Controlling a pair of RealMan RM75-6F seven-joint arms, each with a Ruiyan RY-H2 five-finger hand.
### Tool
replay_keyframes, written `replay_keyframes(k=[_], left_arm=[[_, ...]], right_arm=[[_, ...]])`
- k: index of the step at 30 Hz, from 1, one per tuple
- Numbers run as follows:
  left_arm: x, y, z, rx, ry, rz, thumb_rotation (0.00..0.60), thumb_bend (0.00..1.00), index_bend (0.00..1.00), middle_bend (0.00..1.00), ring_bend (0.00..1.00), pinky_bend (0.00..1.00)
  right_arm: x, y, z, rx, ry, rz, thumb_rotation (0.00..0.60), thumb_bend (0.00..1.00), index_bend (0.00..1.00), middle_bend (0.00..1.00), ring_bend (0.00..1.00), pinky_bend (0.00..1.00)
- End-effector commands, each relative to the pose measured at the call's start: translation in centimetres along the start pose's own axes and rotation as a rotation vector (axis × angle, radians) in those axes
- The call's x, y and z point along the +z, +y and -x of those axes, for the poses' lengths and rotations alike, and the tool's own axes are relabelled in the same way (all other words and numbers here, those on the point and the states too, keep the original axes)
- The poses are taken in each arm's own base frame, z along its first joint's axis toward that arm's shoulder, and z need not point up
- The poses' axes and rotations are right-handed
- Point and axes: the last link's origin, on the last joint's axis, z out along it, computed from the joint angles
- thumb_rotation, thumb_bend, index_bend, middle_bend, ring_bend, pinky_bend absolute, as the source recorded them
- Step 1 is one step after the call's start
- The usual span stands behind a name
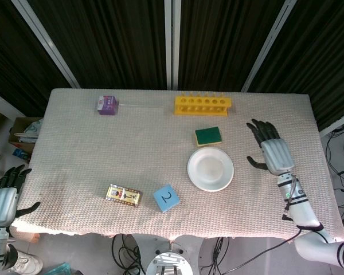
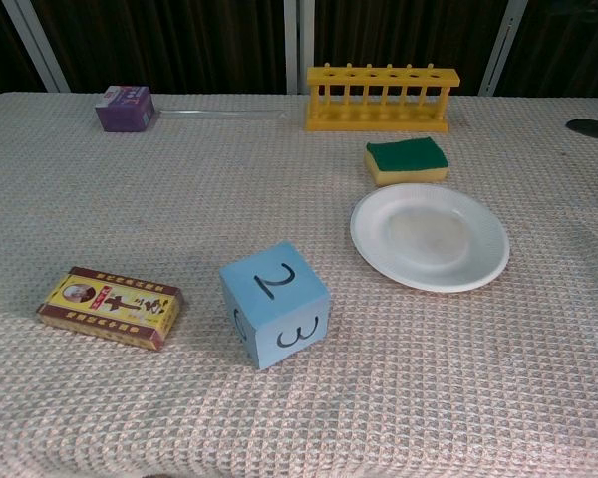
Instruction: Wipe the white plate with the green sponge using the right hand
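Note:
The white plate (image 1: pixel 210 169) (image 2: pixel 430 235) lies on the table right of centre. Just behind it the green sponge (image 1: pixel 208 136) (image 2: pixel 407 160) rests flat on the cloth, green side up over a yellow base, with nothing touching it. My right hand (image 1: pixel 272 151) hovers well to the right of both, fingers spread and empty; the chest view catches only a dark fingertip (image 2: pixel 592 126) at its right edge. My left hand (image 1: pixel 4 197) hangs off the table's left edge, fingers apart, holding nothing.
A yellow test-tube rack (image 1: pixel 202 104) (image 2: pixel 383 97) stands behind the sponge. A blue numbered cube (image 1: pixel 165 198) (image 2: pixel 274 304) and a small flat box (image 1: pixel 123 195) (image 2: pixel 110 306) sit near the front. A purple box (image 1: pixel 106 105) (image 2: pixel 126 108) is at the back left.

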Motion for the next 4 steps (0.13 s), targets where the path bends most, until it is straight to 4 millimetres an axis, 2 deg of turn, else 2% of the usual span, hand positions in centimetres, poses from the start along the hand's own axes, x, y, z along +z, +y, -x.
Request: replay_keyframes(k=[1, 4], left_arm=[[0.1, 0.2, -0.1, 0.007, 0.012, 0.003, 0.6, 0.0, 0.15, 0.08, 0.09, 0.21], [0.3, 0.6, -0.1, 0.009, 0.02, 0.013, 0.6, 0.0, 0.15, 0.08, 0.08, 0.21]], right_arm=[[-9.8, 3.2, -4.1, -0.018, 0.099, 0.129, 0.6, 0.17, 0.0, 0.02, 0.0, 0.0], [-13.7, 4.0, -4.3, 0.011, 0.112, 0.178, 0.6, 0.17, 0.0, 0.03, 0.0, 0.0]])
